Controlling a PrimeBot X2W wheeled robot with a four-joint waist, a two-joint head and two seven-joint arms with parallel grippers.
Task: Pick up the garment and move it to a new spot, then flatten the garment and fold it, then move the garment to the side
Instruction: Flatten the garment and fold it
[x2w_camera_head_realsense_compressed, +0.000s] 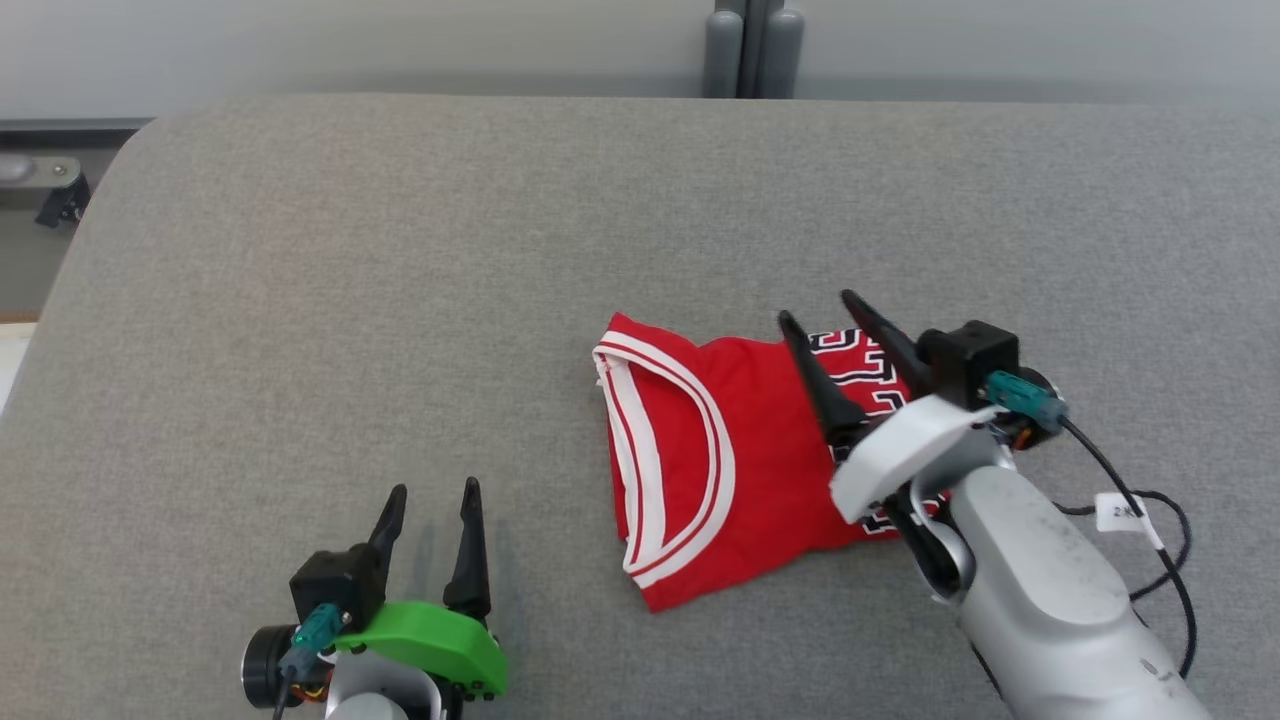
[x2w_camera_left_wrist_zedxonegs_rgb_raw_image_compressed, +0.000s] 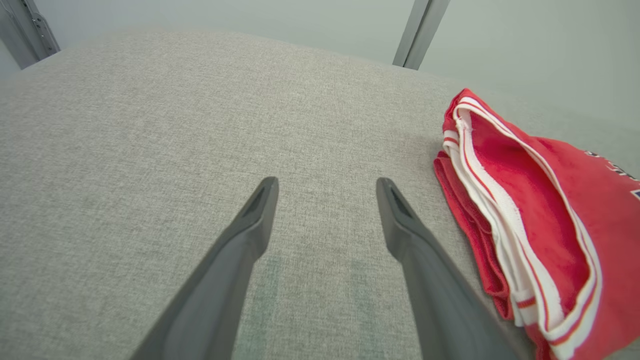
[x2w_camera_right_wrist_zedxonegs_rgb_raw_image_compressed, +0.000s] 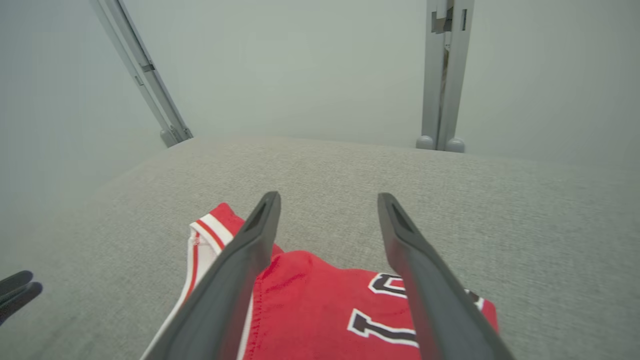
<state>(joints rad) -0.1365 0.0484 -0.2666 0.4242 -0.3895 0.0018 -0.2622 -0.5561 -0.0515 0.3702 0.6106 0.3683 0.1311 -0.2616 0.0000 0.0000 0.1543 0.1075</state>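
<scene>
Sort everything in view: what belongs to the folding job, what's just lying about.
Job: red jersey, folded; right gripper, open over it; left gripper, open; grey table.
Lying about: grey posts behind the table; metal bracket at far left.

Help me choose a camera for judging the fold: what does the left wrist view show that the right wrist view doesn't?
Left wrist, not right wrist: the jersey side-on, its folded layers stacked at the trimmed edge. Right wrist, not left wrist: the open right gripper over the jersey, holding nothing. Both: the jersey, the grey table, a post behind, and the left gripper, open, just dark tips at the right wrist view's edge.
</scene>
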